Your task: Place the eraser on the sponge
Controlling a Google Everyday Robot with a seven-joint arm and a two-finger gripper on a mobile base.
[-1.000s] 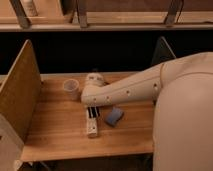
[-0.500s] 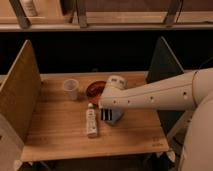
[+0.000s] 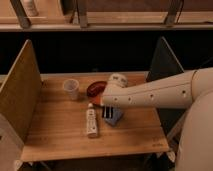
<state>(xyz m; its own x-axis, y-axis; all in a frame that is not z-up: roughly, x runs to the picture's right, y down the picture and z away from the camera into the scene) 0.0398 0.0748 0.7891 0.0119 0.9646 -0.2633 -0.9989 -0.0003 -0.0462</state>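
Note:
My arm reaches in from the right, and its gripper (image 3: 107, 111) points down at the middle of the wooden table (image 3: 60, 135). It is shut on the eraser (image 3: 106, 115), a short black bar with a pale stripe whose upper part is hidden under the wrist. The eraser's lower end hangs over the left edge of the light-blue sponge (image 3: 116, 119). I cannot tell whether it touches the sponge. The sponge lies flat just right of a white tube.
The white tube (image 3: 91, 123) lies lengthwise left of the sponge. A red-orange dish (image 3: 95, 89) and a small white cup (image 3: 71, 89) stand behind it. Upright boards wall the table on the left (image 3: 20, 95) and right (image 3: 165, 65). A dark shelf runs behind.
The arm has swung right, away from the white tube. The gripper and the eraser now hang over the sponge's left edge instead of beside the tube.

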